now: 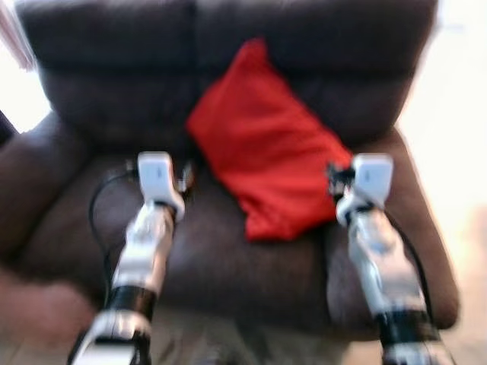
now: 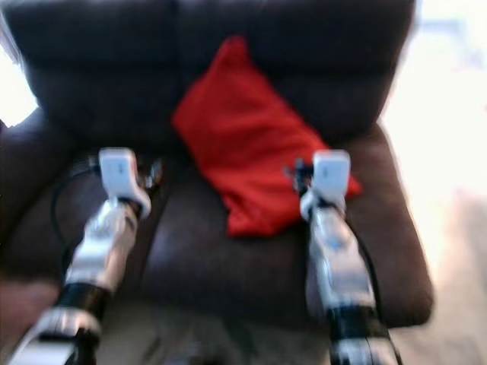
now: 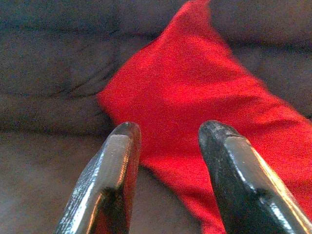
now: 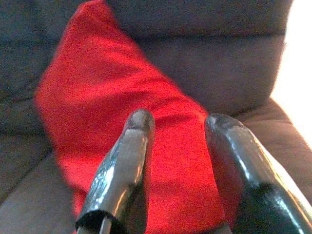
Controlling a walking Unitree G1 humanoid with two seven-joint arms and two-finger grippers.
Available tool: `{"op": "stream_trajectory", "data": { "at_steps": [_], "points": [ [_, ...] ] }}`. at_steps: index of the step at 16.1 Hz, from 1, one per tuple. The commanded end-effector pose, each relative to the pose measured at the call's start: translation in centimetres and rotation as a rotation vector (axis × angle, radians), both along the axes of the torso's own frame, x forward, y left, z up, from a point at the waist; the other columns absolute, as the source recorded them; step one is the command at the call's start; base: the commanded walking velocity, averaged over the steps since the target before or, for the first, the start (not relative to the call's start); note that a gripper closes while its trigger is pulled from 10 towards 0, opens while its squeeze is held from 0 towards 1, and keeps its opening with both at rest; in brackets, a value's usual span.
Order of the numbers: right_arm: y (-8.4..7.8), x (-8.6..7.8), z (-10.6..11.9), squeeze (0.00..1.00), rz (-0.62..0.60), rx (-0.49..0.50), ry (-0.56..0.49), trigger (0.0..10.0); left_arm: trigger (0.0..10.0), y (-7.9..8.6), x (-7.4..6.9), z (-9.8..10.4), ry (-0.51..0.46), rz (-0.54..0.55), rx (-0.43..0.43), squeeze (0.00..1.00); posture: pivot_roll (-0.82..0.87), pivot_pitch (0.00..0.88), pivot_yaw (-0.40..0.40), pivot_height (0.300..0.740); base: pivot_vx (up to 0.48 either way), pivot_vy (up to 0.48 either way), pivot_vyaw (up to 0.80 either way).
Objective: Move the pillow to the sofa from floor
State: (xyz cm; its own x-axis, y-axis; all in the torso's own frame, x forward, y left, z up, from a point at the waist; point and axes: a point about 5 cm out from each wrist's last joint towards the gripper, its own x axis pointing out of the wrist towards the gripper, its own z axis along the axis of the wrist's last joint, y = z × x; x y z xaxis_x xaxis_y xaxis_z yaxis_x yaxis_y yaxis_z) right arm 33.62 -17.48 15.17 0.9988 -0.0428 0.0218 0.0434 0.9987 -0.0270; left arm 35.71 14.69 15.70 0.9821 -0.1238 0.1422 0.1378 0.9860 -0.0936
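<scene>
The red pillow [image 1: 266,144] lies on the dark brown sofa [image 1: 114,68], tilted, with its top corner against the backrest and its lower end on the seat cushion. My left gripper [image 3: 168,134] is open over the seat, just left of the pillow [image 3: 195,97], and holds nothing. My right gripper [image 4: 183,122] is also open and hovers at the lower right edge of the pillow [image 4: 107,97] without gripping it. Both silver arms reach forward over the seat's front, the left arm [image 1: 144,243] and the right arm [image 1: 373,243]. The head views are blurred.
Padded armrests flank the seat, the left armrest [image 1: 30,182] and the right armrest [image 1: 426,228]. Brightly lit floor [image 1: 456,137] lies to the right of the sofa. A black cable [image 1: 95,213] loops beside my left arm.
</scene>
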Motion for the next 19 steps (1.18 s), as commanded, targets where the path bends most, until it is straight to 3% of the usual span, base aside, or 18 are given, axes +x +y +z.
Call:
{"op": "stream_trajectory", "data": {
  "at_steps": [1,6,10,19],
  "points": [
    [0.61,0.09,0.19,0.0,0.018,0.008,-0.008,10.0,10.0,0.7,-0.15,-0.02,0.008,0.011,0.006,0.0,0.03,0.151,0.065,0.739,0.0,0.0,0.0],
    [0.8,0.19,0.0,0.0,0.014,0.014,0.001,10.0,10.0,0.66,-0.21,0.31,-0.002,0.01,0.008,0.0,0.03,0.151,0.067,0.739,0.0,0.0,0.0],
    [0.79,0.19,-0.09,0.0,0.015,0.017,0.007,10.0,10.0,0.62,-0.23,0.03,0.013,0.011,0.021,0.0,0.03,0.149,0.067,0.739,0.0,0.0,-0.59],
    [1.14,0.3,-0.02,0.0,0.031,0.032,-0.003,10.0,10.0,0.39,-0.33,0.01,0.014,0.003,0.037,0.0,0.03,0.137,0.065,0.739,0.0,0.0,-0.12]
  ]
}}
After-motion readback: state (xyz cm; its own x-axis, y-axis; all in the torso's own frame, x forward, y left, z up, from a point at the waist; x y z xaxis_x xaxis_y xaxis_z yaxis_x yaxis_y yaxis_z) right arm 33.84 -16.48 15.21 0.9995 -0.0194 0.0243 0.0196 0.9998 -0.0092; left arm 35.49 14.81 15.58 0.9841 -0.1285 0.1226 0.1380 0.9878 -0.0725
